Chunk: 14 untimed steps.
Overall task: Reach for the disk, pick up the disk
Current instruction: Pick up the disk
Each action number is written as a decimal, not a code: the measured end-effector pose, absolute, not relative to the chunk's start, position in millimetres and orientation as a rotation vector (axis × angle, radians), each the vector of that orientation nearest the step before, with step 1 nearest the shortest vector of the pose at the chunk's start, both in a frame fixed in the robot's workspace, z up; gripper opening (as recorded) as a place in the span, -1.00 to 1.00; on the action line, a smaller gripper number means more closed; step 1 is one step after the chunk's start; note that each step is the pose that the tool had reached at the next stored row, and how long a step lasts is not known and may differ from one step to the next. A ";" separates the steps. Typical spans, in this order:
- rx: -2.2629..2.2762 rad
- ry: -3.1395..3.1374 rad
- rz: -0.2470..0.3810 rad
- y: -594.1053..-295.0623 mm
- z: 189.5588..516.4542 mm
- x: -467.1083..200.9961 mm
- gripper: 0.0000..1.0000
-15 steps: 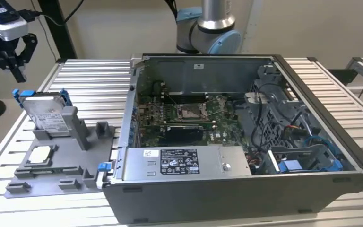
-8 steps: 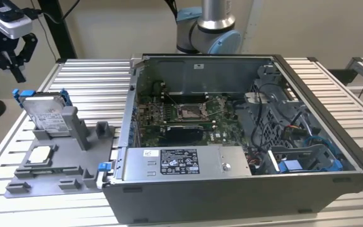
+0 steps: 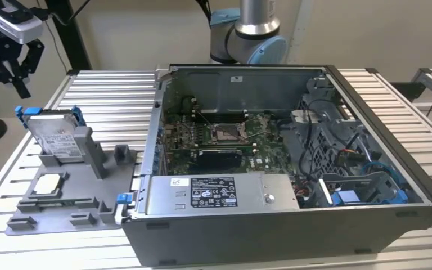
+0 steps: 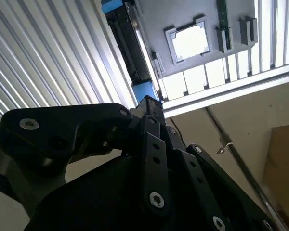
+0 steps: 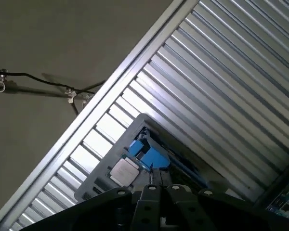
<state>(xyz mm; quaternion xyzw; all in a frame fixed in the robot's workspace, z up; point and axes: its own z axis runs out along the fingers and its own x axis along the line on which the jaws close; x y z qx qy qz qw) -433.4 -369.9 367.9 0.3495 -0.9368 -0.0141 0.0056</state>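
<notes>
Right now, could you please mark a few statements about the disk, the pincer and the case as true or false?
1. The disk stands on edge in the grey holder. True.
2. The pincer grips the disk. False: it hangs above the disk, apart from it, holding nothing.
3. The computer case lies open, its motherboard showing. True.
4. The white-topped chip lies inside the case. False: it lies on the grey holder, outside the case.
</notes>
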 end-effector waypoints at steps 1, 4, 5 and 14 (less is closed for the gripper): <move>1.120 -2.923 -0.044 -369.9 367.9 -433.4 -1.00; 1.200 -2.890 -0.043 -369.9 367.9 -433.4 -1.00; 1.228 -2.878 -0.043 -369.9 367.9 -433.4 -1.00; 1.447 -2.782 -0.035 -369.9 367.6 -433.3 -1.00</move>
